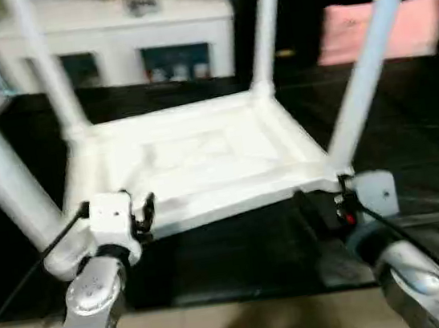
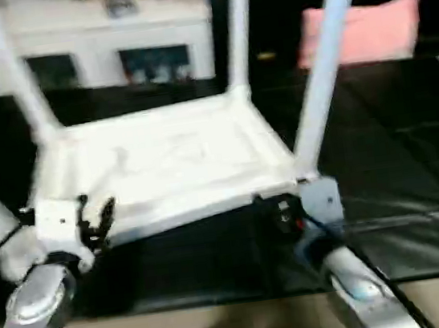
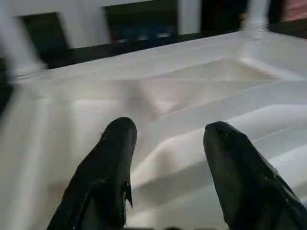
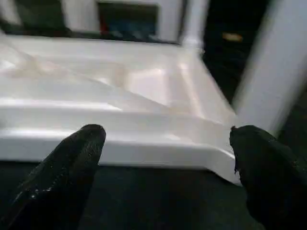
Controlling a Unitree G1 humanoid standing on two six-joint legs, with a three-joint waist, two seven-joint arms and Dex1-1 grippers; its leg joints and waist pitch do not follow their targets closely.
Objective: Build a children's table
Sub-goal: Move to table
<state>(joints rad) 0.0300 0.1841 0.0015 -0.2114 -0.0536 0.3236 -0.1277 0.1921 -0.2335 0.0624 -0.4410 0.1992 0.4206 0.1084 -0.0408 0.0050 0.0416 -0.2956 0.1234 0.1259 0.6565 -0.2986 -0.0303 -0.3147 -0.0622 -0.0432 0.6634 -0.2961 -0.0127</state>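
From the head, the children's table (image 1: 195, 163) lies upside down on the dark work surface, four white legs (image 1: 372, 59) rising, seemingly seated. In the left wrist view, the left gripper (image 3: 165, 143) is spread wide over the ribbed underside. In the right wrist view, the right gripper (image 4: 165, 143) gapes wide at the near corner.

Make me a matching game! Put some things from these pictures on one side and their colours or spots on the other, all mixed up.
Things:
1. tabletop
2. legs
3. pillow
4. left pincer

Descriptions:
A. pink, at the back on the right
B. black fingers spread open over white ribs
C. lying upside down on the dark work surface
D. sticking up from the corners

Pairs: 1-C, 2-D, 3-A, 4-B
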